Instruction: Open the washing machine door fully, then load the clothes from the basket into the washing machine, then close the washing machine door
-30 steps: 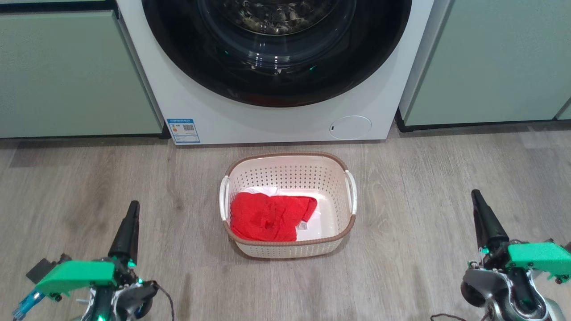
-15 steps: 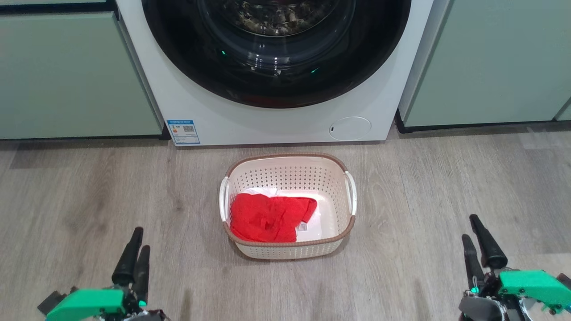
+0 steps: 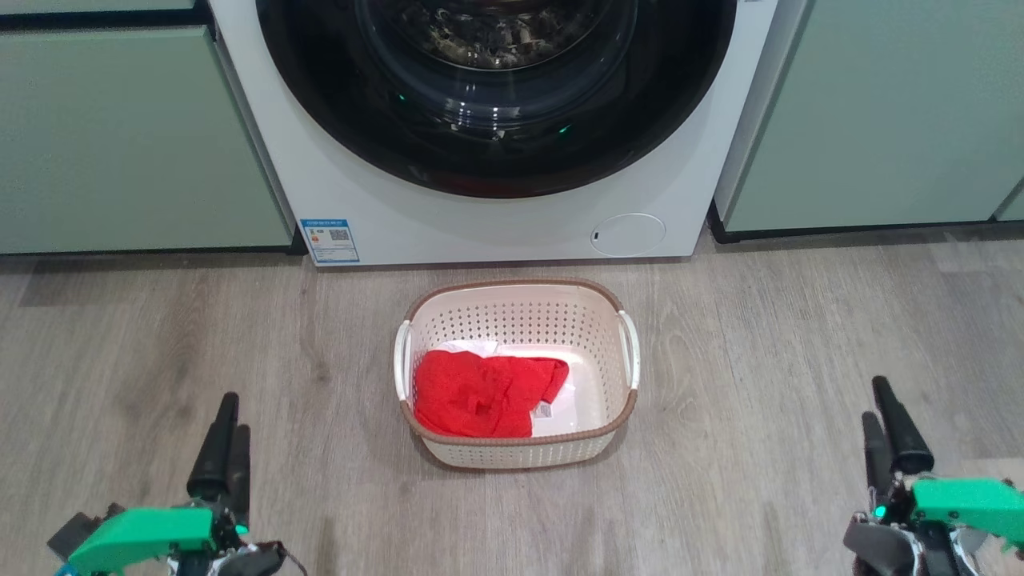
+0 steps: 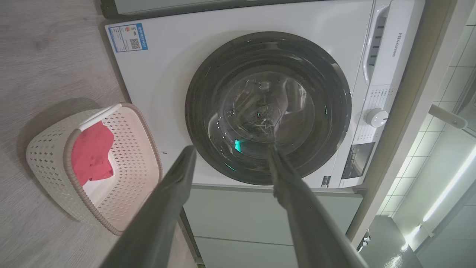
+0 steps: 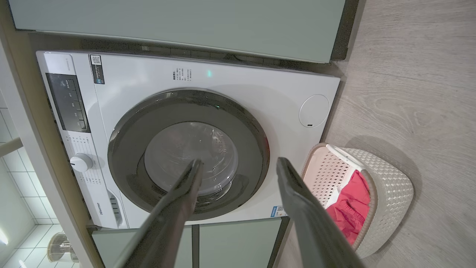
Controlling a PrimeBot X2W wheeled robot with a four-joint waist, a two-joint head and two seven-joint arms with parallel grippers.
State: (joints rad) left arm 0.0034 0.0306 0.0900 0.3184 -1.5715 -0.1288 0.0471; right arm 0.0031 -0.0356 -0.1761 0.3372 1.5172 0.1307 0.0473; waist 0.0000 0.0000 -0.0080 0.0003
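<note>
Left gripper (image 3: pixel 234 416) low left in head view, fingers spread, nothing between them. Right gripper (image 3: pixel 874 400) low right, likewise spread and empty. Both hang over wood floor (image 3: pixel 160 344), fingers pointing toward the washer (image 3: pixel 480 228).

Writing: "Hisense" on the drawer (image 4: pixel 397 44), read in the left wrist view. Blue sticker (image 3: pixel 330 240) with a QR code at the washer's lower left corner; print too small to read. Second QR label (image 5: pixel 96 69) near the control panel; also unreadable. Small print line on the front to the right of the door (image 3: pixel 496 172), illegible.

Basket (image 3: pixel 520 285) on the floor just in front of the washer, between the two grippers and ahead of them, well apart from each. Red garment (image 3: pixel 480 392) bunched in its left half, on the left gripper's side; white tag (image 3: pixel 544 410) at its edge, print illegible. White garment (image 3: pixel 472 346) under it, showing at the edges. Door shut, flush to the washer front, beyond the basket and farther from both grippers.
</note>
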